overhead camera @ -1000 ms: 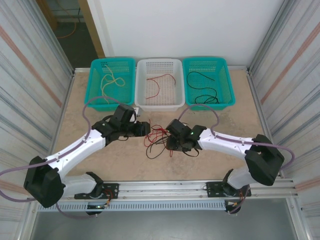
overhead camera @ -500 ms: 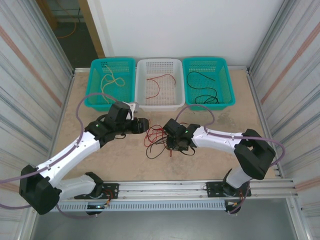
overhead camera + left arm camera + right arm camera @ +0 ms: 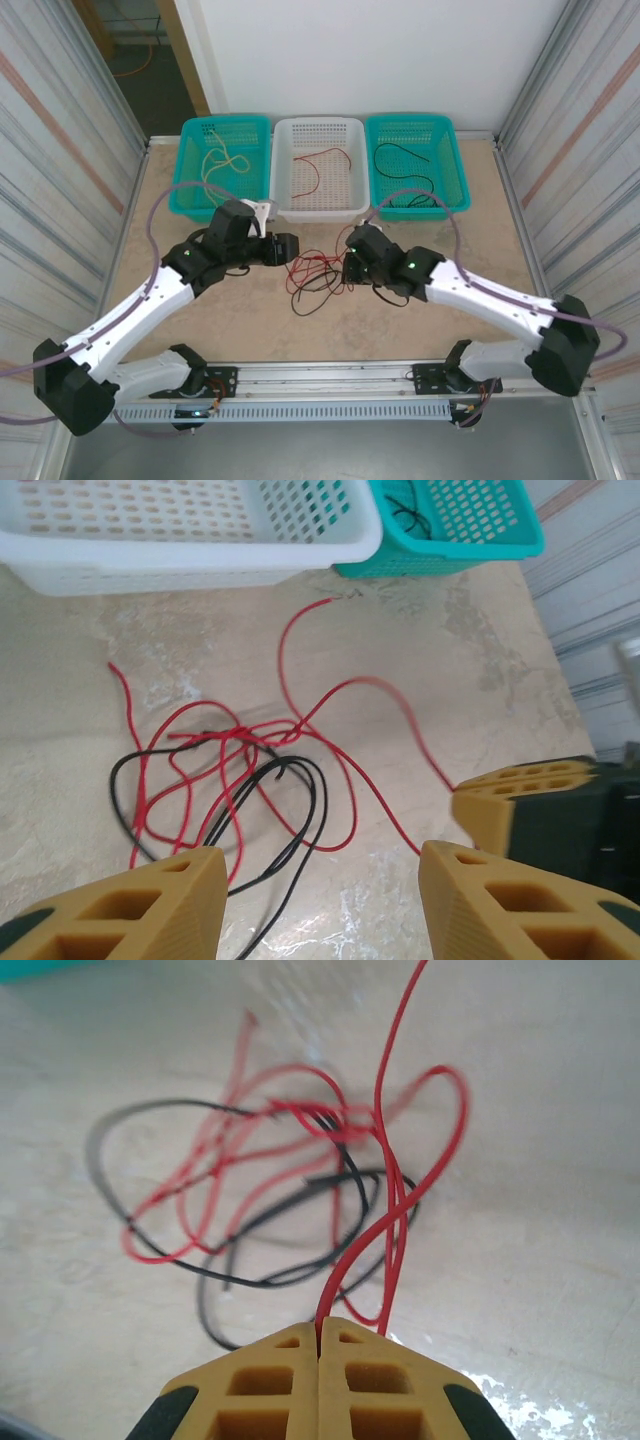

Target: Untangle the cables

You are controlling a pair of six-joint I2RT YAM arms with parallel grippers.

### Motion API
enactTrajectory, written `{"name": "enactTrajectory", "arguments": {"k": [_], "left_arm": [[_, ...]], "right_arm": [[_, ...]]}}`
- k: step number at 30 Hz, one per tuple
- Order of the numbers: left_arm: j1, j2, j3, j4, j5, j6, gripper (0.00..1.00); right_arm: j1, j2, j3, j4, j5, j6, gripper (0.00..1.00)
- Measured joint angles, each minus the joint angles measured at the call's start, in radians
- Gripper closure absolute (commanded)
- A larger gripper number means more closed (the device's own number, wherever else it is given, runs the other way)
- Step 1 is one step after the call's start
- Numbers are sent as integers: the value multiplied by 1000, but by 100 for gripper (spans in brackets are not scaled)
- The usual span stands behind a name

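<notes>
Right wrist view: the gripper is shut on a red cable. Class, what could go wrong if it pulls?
1. The red cable crosses the black cable; pulling may drag both or tighten them, since the left gripper is open, pinning nothing.
2. The right gripper pinches at its very tips; the cable could slip.

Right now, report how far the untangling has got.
Done: yellow cable in the left teal basket, red cable in the white basket, black cables in the right teal basket. In hand: right gripper shut on one red strand. Left: the red-and-black tangle on the table, left gripper open near it.
</notes>
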Motion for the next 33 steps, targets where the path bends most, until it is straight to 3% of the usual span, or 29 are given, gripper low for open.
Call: {"name": "enactTrajectory", "arguments": {"k": [12, 19, 24, 33], "left_arm": [[-126, 29, 82, 122, 19, 73, 36], [-220, 56, 111, 223, 29, 173, 28], [-229, 72, 111, 311, 42, 229, 24], [-229, 154, 166, 413, 132, 282, 32]], "right_arm": [[42, -255, 95, 59, 19, -193, 100], [42, -278, 206, 107, -7, -253, 100], [42, -277, 246, 136, -32, -275, 100], [42, -257, 296, 179, -77, -296, 100]]}}
